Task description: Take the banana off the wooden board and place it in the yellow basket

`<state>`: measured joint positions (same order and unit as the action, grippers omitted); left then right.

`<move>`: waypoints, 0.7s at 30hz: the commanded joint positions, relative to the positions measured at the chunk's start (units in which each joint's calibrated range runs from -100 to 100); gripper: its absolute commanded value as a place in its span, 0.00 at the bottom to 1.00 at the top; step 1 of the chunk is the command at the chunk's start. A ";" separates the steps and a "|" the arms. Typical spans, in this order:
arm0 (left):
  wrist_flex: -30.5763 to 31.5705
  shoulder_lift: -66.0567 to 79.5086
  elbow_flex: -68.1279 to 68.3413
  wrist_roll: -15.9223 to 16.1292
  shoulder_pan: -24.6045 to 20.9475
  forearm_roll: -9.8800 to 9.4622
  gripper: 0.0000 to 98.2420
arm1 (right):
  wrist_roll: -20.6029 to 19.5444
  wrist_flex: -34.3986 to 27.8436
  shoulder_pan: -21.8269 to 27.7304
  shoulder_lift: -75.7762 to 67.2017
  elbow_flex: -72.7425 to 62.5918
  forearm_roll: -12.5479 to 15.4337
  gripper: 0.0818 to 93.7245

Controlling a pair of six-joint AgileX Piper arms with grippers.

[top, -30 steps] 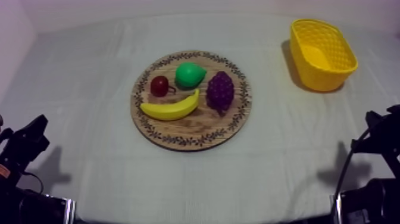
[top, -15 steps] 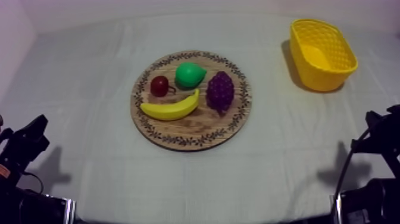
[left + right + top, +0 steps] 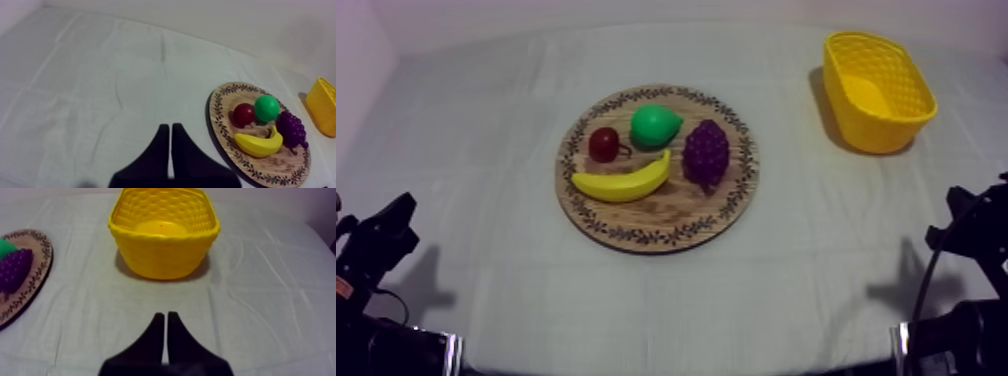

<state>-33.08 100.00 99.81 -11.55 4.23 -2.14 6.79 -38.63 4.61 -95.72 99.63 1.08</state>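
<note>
The yellow banana (image 3: 623,182) lies across the near part of the round wooden board (image 3: 728,215), curved side toward me. Behind it on the board sit a small red fruit (image 3: 603,144), a green pear (image 3: 655,125) and purple grapes (image 3: 706,153). The yellow basket (image 3: 878,90) stands at the far right with nothing in it. My left gripper (image 3: 398,218) rests low at the left, far from the board. In the left wrist view it (image 3: 170,128) is shut, with the banana (image 3: 257,145) off to one side. My right gripper (image 3: 165,316) is shut too and points at the basket (image 3: 164,230).
The board's patterned rim (image 3: 30,288) and the grapes (image 3: 15,268) show beside the right gripper's view of the basket. Bare grey-white cloth (image 3: 806,260) stretches between board, basket and both arms. The walls rise behind the table's far edge.
The right arm has shifted slightly at the lower right edge of the top view. The fruit, board, basket and left arm have stayed still.
</note>
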 commanded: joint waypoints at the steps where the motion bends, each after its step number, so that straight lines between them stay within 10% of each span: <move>1: 0.02 0.00 -0.03 0.00 0.00 -0.03 0.00 | -0.78 0.00 -0.17 -0.03 0.03 -0.03 0.00; 21: 0.02 0.00 -0.03 0.00 0.00 -0.03 0.00 | -0.06 6.38 -5.64 18.89 -18.43 1.85 0.01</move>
<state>-33.08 100.00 99.81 -11.55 4.23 -2.14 6.27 -31.83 -0.78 -80.13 87.54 2.28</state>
